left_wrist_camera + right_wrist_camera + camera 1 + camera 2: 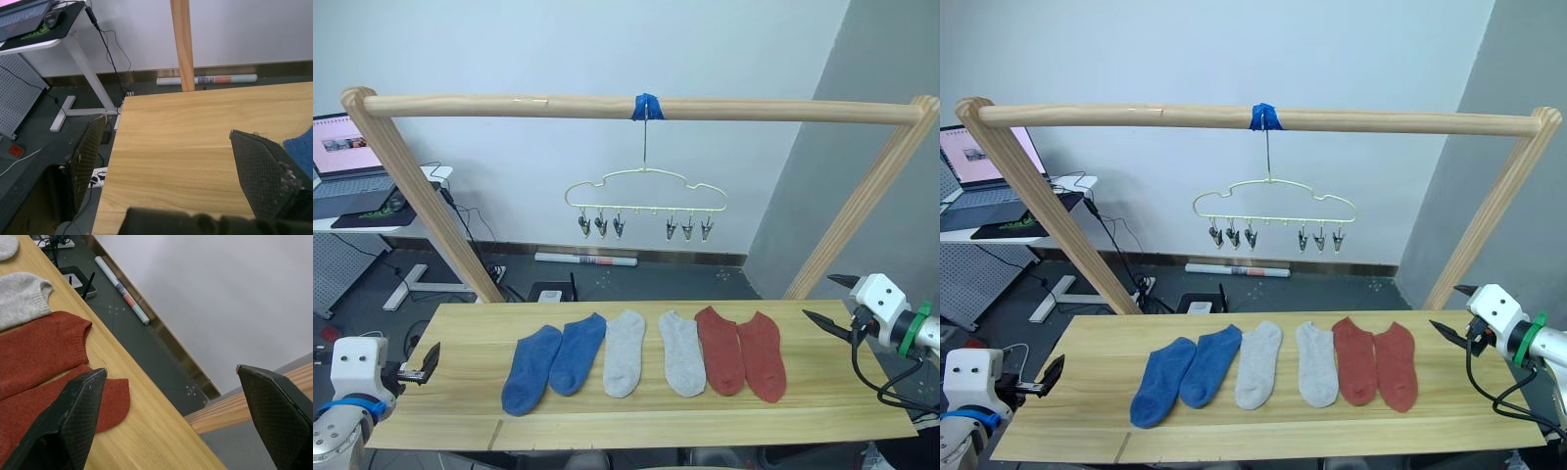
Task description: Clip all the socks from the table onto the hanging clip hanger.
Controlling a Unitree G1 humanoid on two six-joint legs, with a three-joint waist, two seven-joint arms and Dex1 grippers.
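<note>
6 socks lie flat in a row mid table, all unclipped: 2 blue socks on robot's left, 2 grey socks centre, 2 red socks right. Pairs touch or nearly touch.

Clip hanger hangs by its hook from the wooden rail at the blue tape, well above and behind the socks. 6 clips in 2 groups of 3, nothing on them.

L gripper sits at table's left edge, well apart from nearest blue sock. L wrist view: fingers spread wide, nothing held; bare wood between them, blue sock corner at frame edge, plus desk legs and rail post the head views show less closely.

R gripper off table's right edge, near the far corner. R wrist view: wide open, empty; red sock cuffs and a grey sock close by, paper roll on floor behind table.

Open tabletop both ends and along the near edge.
</note>
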